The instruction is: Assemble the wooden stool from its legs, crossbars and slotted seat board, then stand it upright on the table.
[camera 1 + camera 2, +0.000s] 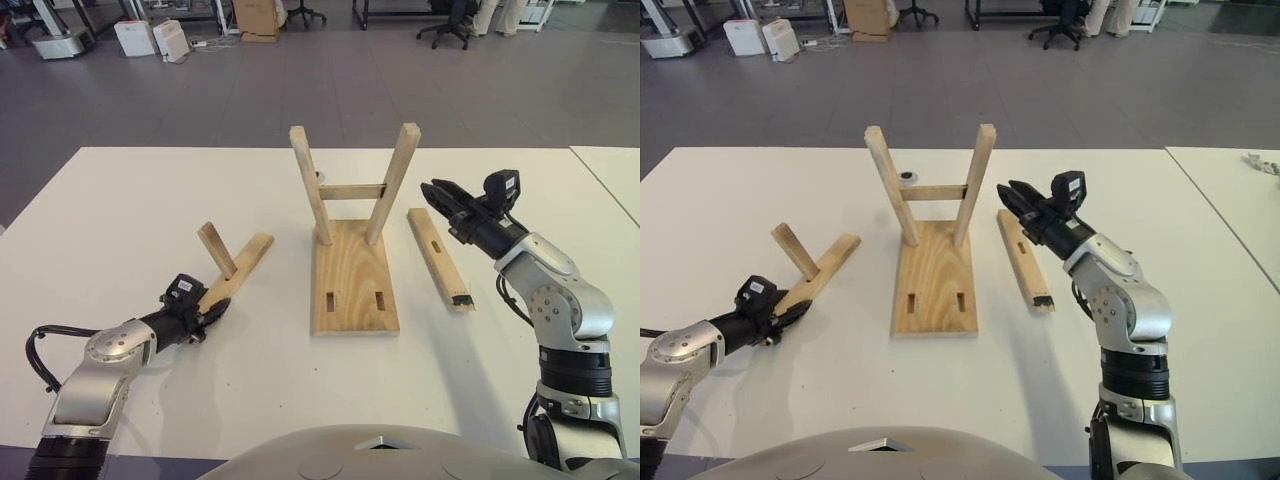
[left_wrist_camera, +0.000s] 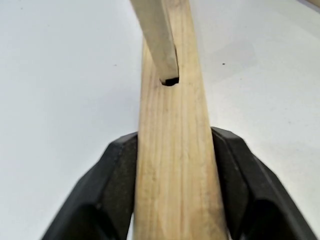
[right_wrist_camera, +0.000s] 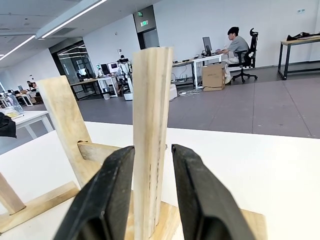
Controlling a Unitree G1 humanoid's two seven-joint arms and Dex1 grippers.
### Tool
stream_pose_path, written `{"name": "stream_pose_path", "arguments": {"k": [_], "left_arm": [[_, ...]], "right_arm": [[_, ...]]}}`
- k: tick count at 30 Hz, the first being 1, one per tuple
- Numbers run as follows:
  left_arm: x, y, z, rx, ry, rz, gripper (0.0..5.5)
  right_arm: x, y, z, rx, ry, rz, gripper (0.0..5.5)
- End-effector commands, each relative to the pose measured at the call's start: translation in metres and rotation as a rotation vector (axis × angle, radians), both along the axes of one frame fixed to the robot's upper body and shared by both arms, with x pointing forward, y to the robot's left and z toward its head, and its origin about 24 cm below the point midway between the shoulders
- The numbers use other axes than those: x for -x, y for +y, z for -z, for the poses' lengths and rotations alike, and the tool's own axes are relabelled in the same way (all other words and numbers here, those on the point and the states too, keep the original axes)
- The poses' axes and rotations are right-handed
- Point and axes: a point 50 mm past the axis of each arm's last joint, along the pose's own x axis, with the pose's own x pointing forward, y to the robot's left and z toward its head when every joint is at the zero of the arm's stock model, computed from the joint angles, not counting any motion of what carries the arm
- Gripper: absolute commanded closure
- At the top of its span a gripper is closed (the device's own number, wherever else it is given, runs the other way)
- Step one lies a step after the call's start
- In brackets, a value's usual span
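The small white label [image 1: 507, 183] on the right wrist camera is carrying print too small to read. The left pincer [image 1: 217, 308] is clamping the near end of a loose leg [image 1: 243, 262] lying on the white desk [image 1: 120, 200], with a short crossbar [image 1: 216, 249] sticking up from its slot. The right pincer [image 1: 428, 190] is hanging with fingers parted, holding nothing, just beside the right one of two upright legs [image 1: 392, 195] and above a spare leg [image 1: 440, 258]. The slotted seat board [image 1: 355, 285] is lying flat mid-desk, the uprights and a joining crossbar [image 1: 352, 191] standing at its far end.
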Motion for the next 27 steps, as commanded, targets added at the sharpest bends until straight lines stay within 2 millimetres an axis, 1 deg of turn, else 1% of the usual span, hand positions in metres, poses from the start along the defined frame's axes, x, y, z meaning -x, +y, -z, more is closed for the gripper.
{"name": "stream_pose_path", "arguments": {"k": [1, 2, 4, 5, 7, 8, 9, 11, 13, 16, 19, 23, 25, 27], "left_arm": [[0.000, 0.012, -0.003, 0.007, -0.010, -0.041, 3.44], [-0.008, 0.017, -0.019, 0.060, -0.092, -0.054, 3.44], [-0.024, 0.026, -0.066, 0.135, -0.270, -0.039, 3.47], [-0.030, 0.028, -0.087, 0.122, -0.342, -0.016, 3.47], [-0.039, 0.026, -0.123, 0.095, -0.453, 0.015, 3.47], [-0.044, 0.019, -0.145, 0.104, -0.517, 0.041, 3.47], [-0.047, 0.011, -0.161, 0.119, -0.564, 0.068, 3.47], [-0.051, -0.010, -0.185, 0.153, -0.639, 0.129, 3.47], [-0.052, -0.026, -0.200, 0.197, -0.686, 0.171, 3.47], [-0.052, -0.053, -0.210, 0.257, -0.707, 0.260, 3.47], [-0.052, -0.080, -0.208, 0.300, -0.680, 0.362, 3.47], [-0.051, -0.098, -0.205, 0.313, -0.649, 0.436, 3.47], [-0.051, -0.103, -0.202, 0.309, -0.634, 0.459, 3.47], [-0.050, -0.106, -0.200, 0.307, -0.624, 0.475, 3.47]], "right_arm": [[0.001, 0.002, -0.008, -0.009, 0.001, -0.006, 4.12], [0.001, 0.001, -0.015, -0.046, -0.015, -0.015, 4.12], [-0.002, 0.001, -0.032, -0.140, -0.033, -0.031, 4.12], [-0.002, 0.006, -0.043, -0.206, -0.045, -0.061, 3.92], [-0.001, 0.027, -0.063, -0.268, -0.070, -0.154, 3.64], [-0.001, 0.045, -0.076, -0.294, -0.088, -0.224, 3.44], [0.000, 0.060, -0.086, -0.313, -0.103, -0.281, 3.31], [0.002, 0.087, -0.109, -0.377, -0.128, -0.399, 2.96], [0.001, 0.104, -0.123, -0.443, -0.125, -0.450, 2.46], [-0.013, 0.113, -0.130, -0.568, -0.054, -0.405, 2.44], [-0.025, 0.110, -0.128, -0.636, 0.001, -0.339, 2.44], [-0.026, 0.112, -0.133, -0.681, 0.012, -0.351, 2.44], [-0.023, 0.113, -0.135, -0.670, 0.000, -0.354, 2.44], [-0.021, 0.115, -0.131, -0.675, 0.017, -0.348, 2.44]]}}
